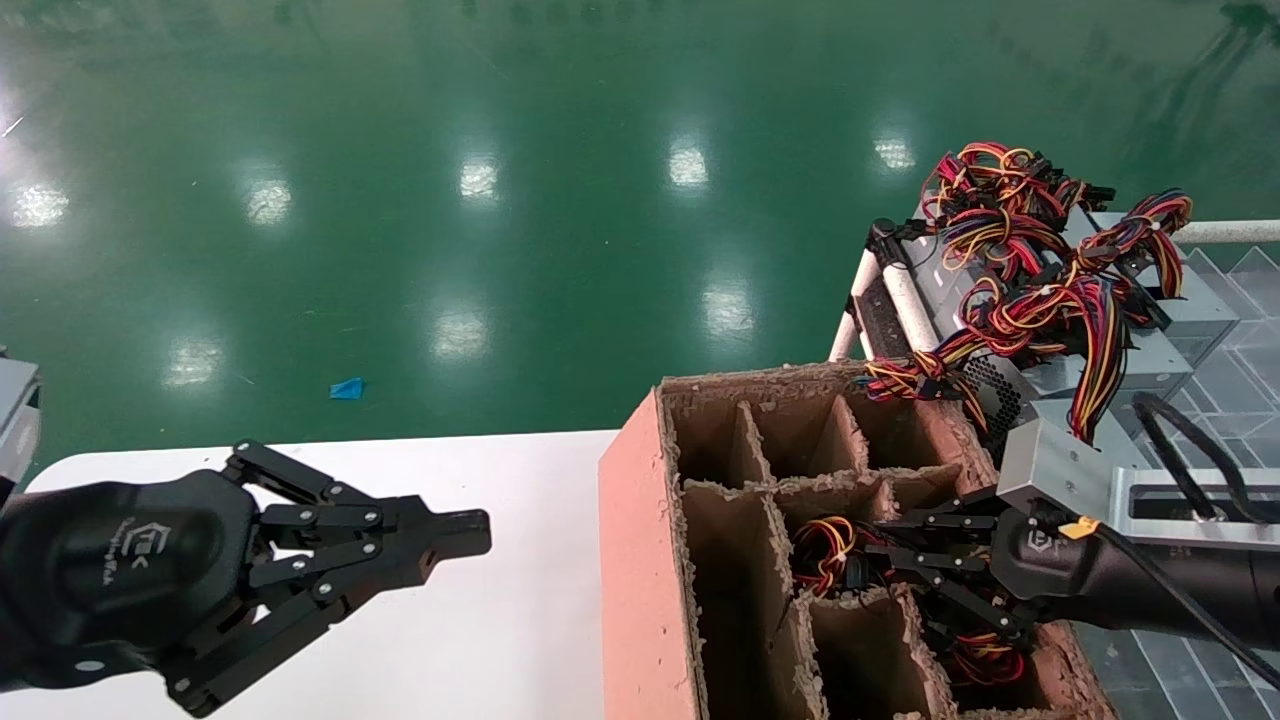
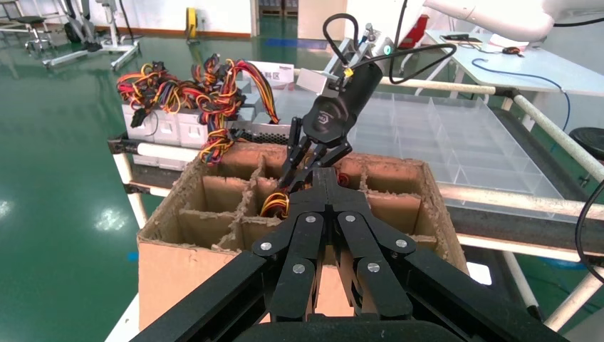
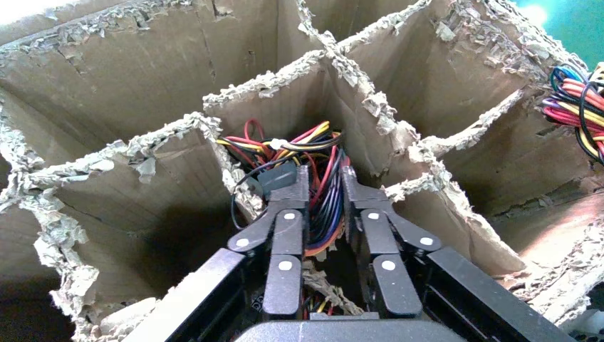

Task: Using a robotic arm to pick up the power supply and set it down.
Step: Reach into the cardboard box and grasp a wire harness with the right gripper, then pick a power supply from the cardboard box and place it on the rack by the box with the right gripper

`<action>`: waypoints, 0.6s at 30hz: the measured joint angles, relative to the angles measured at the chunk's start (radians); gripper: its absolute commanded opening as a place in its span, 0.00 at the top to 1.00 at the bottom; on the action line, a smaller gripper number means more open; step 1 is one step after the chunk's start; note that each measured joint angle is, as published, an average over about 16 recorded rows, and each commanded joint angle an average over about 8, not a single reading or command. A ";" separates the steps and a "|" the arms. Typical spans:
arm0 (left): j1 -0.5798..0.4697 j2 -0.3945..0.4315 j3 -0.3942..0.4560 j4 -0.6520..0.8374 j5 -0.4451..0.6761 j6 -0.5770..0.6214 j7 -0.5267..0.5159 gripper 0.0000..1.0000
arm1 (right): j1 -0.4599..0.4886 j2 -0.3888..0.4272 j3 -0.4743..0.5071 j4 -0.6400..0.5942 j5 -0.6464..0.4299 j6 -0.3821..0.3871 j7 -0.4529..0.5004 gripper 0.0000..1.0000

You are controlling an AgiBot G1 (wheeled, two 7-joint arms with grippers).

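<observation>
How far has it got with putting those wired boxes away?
One wire bundle already sits in a near cell of the cardboard box. The right gripper is down in another cell around more wires. More power supplies wait behind. The left gripper hangs idle.

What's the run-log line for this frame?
right end effector: in carton cell, on wires | left end effector: idle over table

We are noting raw brown cardboard in the divided box [image 1: 640, 560], its torn edges rough and fibrous (matt throughout). The floor [image 1: 400, 150] is showing a glossy green coating. The power supplies [image 1: 1150, 355] are presenting grey sheet metal; the left gripper [image 1: 470, 535] is looking like matt black plastic.
</observation>
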 measured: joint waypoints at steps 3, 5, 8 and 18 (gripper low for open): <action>0.000 0.000 0.000 0.000 0.000 0.000 0.000 1.00 | 0.000 0.000 0.001 -0.001 0.008 -0.005 0.000 1.00; 0.000 0.000 0.000 0.000 0.000 0.000 0.000 1.00 | 0.001 0.000 0.003 -0.003 0.014 -0.009 -0.001 1.00; 0.000 0.000 0.000 0.000 0.000 0.000 0.000 1.00 | 0.002 0.000 0.006 -0.007 0.028 -0.017 -0.003 1.00; 0.000 0.000 0.000 0.000 0.000 0.000 0.000 1.00 | 0.021 0.013 0.034 -0.038 0.106 -0.060 -0.013 1.00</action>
